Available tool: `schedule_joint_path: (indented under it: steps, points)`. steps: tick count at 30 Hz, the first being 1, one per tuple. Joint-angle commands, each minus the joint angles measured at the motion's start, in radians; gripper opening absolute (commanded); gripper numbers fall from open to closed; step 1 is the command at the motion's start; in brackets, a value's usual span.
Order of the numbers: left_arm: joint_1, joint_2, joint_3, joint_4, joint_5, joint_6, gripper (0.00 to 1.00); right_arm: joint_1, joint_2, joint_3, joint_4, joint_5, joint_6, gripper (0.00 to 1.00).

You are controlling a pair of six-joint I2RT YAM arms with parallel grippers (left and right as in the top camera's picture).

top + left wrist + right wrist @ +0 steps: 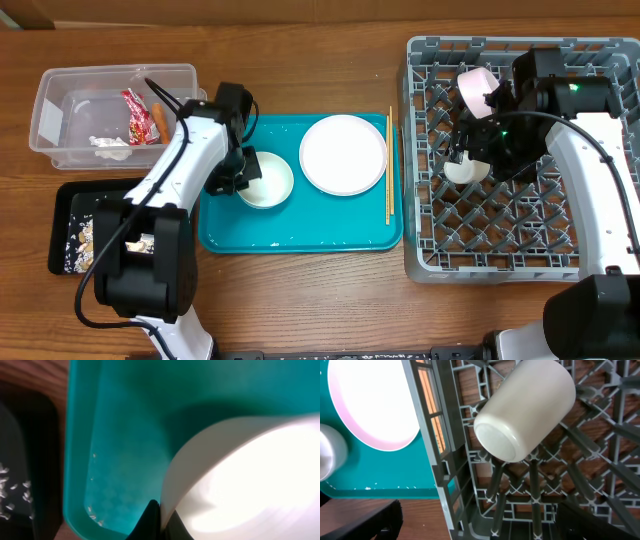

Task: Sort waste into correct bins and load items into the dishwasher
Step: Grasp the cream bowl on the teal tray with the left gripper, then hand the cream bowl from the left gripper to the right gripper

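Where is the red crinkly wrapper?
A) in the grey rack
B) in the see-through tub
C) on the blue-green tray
B: the red wrapper lies inside the clear tub at the table's far left, away from the tray and the rack.

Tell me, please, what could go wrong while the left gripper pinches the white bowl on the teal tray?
The left gripper holds the white bowl only by its rim, so it may tilt or slip when lifted.
The chopsticks lie at the edge of the teal tray, toward the rack; a low carry could knock them.
The cup lies tilted in the rack and might roll if bumped.
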Motion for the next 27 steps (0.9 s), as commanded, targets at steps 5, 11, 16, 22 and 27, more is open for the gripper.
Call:
schedule_joint_path:
  steps: [5,11,16,22,27]
  points:
    - [-0.081,-0.039,0.365,-0.193,0.213,0.072,0.04,-0.010,-0.004,0.211,-0.113,-0.150,-0.124,1.00]
    - [-0.245,-0.040,0.431,-0.138,0.254,0.034,0.04,0.003,-0.007,0.227,-0.165,-0.253,-0.151,1.00]
    - [-0.317,-0.040,0.431,-0.073,0.335,0.011,0.04,0.062,-0.005,0.219,-0.159,-0.253,-0.150,0.99]
    - [-0.332,-0.040,0.432,-0.058,0.390,-0.004,0.04,0.130,-0.004,0.213,-0.150,-0.253,-0.149,0.91]
    - [-0.333,-0.040,0.432,-0.069,0.486,-0.002,0.04,0.182,-0.003,0.200,-0.116,-0.252,-0.146,0.86]
